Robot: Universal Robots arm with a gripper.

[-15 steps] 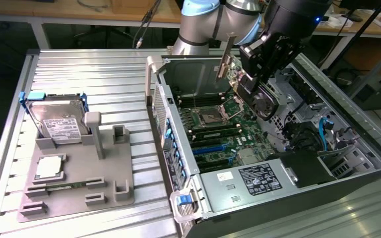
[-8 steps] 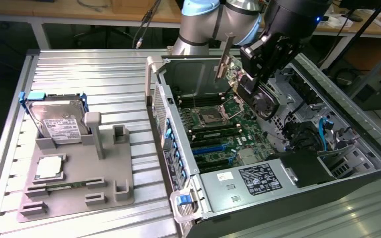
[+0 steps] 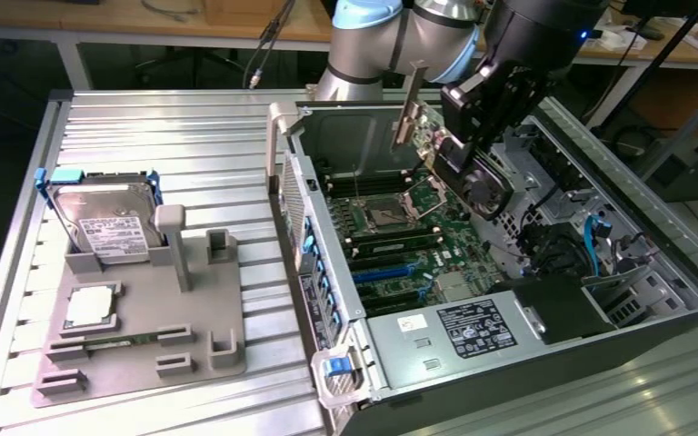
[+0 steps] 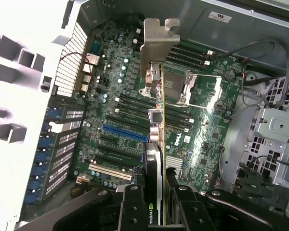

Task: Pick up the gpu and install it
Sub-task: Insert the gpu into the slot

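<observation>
DELL in white on the motherboard [image 4: 111, 115], NVIDIA on the gpu [image 4: 153, 163], power supply label [image 3: 476, 329] too small to read

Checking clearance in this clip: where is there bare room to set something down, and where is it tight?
Bare ribbed table lies beyond the hard drive and grey tray, on the exterior view's left of the computer case. A narrower strip runs in front of the tray. Crowded: inside the case, where the gripper holds the graphics card.
</observation>
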